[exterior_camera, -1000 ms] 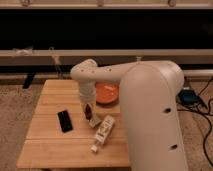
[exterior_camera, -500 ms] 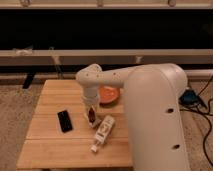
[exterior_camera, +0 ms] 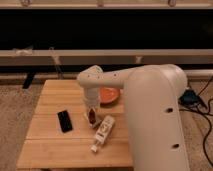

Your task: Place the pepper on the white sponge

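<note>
My gripper [exterior_camera: 92, 114] hangs from the white arm over the middle of the wooden table [exterior_camera: 50, 145]. It is opening around the small dark red pepper [exterior_camera: 92, 116], which points downward. A cream edge of the white sponge [exterior_camera: 95, 123] shows just below the pepper, and the gripper hides most of it. I cannot tell whether the pepper touches the sponge.
A white bottle with a label [exterior_camera: 102, 133] lies just right of and in front of the gripper. A flat black phone [exterior_camera: 64, 121] lies to its left. A round orange plate [exterior_camera: 109, 94] sits behind it. The arm's big white body [exterior_camera: 155, 120] covers the table's right side.
The gripper with the pepper has moved down and slightly toward the front of the table, ending low over the sponge. The other objects have not moved.
</note>
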`<state>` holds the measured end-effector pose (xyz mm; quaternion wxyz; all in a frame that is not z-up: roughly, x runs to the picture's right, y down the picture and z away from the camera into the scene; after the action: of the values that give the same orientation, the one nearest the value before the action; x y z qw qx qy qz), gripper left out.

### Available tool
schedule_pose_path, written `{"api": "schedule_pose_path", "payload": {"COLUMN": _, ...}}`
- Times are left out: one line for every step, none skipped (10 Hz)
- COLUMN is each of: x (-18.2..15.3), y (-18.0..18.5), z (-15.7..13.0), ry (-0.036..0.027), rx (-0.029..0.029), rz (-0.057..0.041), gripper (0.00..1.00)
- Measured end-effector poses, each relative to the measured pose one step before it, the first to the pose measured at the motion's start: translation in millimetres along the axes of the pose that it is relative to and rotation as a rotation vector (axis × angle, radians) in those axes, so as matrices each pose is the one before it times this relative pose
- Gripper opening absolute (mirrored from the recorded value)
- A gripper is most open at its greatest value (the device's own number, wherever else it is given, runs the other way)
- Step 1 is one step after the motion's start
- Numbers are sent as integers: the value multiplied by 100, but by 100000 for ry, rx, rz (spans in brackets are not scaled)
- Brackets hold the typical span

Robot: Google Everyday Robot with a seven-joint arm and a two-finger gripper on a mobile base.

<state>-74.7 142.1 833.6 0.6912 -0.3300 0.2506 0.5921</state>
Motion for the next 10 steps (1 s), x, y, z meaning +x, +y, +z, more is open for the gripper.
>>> {"api": "schedule_pose_path", "payload": {"x": -26, "y": -80, "z": 28, "ry": -218, "rx": -298, "rz": 900, "gripper": 45}}
{"api": "schedule_pose_path", "payload": {"x": -7, "y": -41, "z": 25, "ry": -49, "rx": 45, "rz": 241, "gripper": 55}}
{"api": "schedule_pose_path", "payload": {"x": -71, "y": -5, "z": -1, "ry": -273, "rx": -144, "rz": 359, "gripper": 65}}
{"api": "schedule_pose_path", "payload": {"x": -57, "y": -59, "z": 35, "ry": -210, "rx": -34, "rz": 418, "gripper": 74}}
{"api": "schedule_pose_path", "payload": {"x": -68, "y": 41, "z": 1, "ry": -269, "rx": -194, "rz": 239, "gripper": 79}}
{"api": "schedule_pose_path", "payload": {"x": -113, "y": -74, "z": -19, "ry": -423, "rx": -481, "rz": 624, "gripper": 80}}
{"api": "schedule_pose_path", "payload": {"x": -77, "y": -25, "z": -61, "ry": -231, "rx": -416, "rz": 367, "gripper": 80}}
{"api": "schedule_pose_path", "payload": {"x": -42, "y": 18, "z": -14, "ry": -51, "rx": -444, "rz": 276, "gripper": 80}}
{"api": "schedule_pose_path", "payload": {"x": -31, "y": 111, "z": -42, "ry": -54, "rx": -604, "rz": 160, "gripper": 80}}
{"api": "schedule_pose_path", "payload": {"x": -14, "y": 178, "z": -92, "ry": -35, "rx": -925, "rz": -187, "gripper": 80}}
